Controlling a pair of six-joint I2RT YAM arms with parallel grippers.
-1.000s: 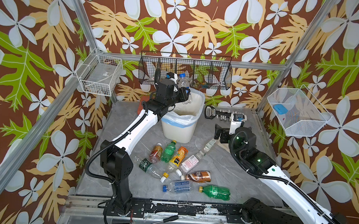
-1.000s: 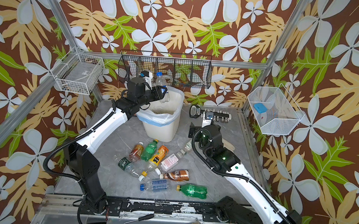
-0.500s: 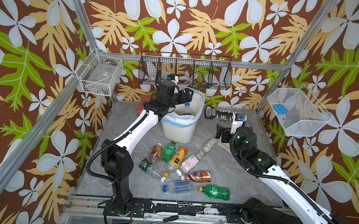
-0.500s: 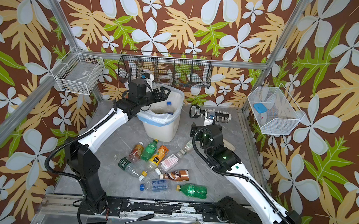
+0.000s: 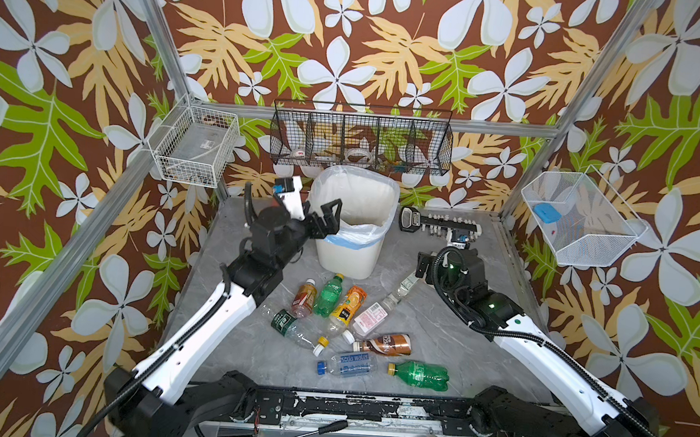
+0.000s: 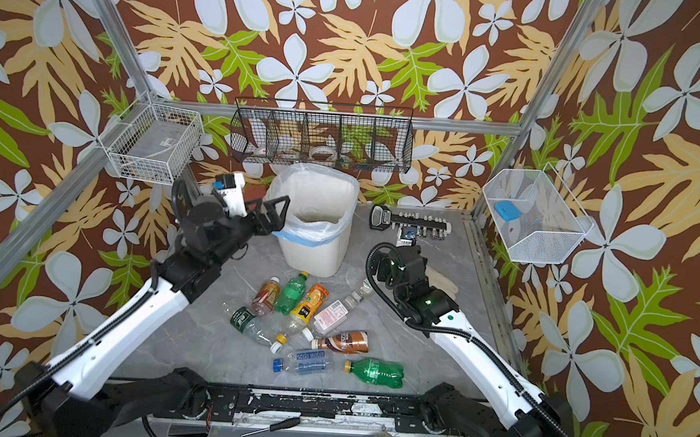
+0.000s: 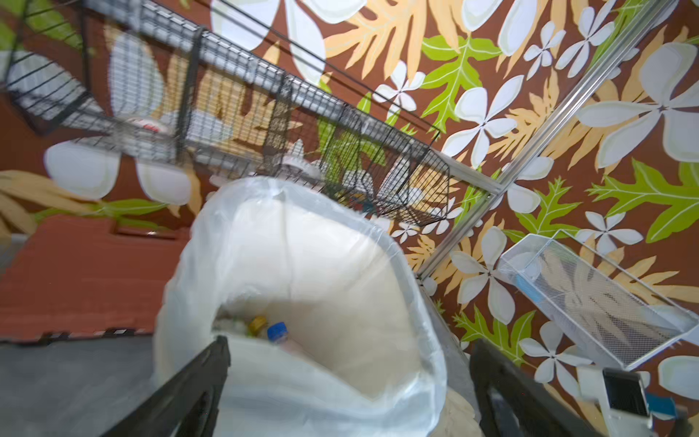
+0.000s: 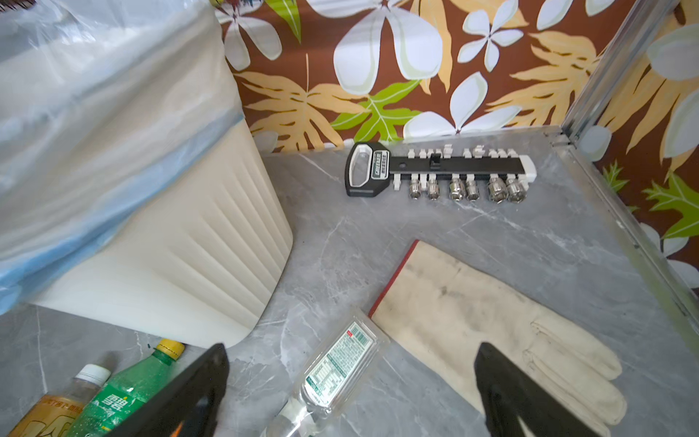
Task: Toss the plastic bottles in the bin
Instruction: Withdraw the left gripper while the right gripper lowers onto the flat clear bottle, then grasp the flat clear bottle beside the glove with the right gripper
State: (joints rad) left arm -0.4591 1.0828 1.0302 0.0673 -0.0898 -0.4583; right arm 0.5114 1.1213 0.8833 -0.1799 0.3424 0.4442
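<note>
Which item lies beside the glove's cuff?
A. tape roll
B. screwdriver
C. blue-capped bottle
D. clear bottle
D: in the right wrist view the clear bottle lies with its base next to the cuff of the glove.

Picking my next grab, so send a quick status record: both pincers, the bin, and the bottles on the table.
left pincer: open, empty, beside the bin's rim
right pincer: open, empty, over the clear bottle next to the glove
bin: upright, lined; blue cap and yellow cap visible inside
bottles on table: at least nine, lying in front of the bin
other: socket rail near the back wall
</note>
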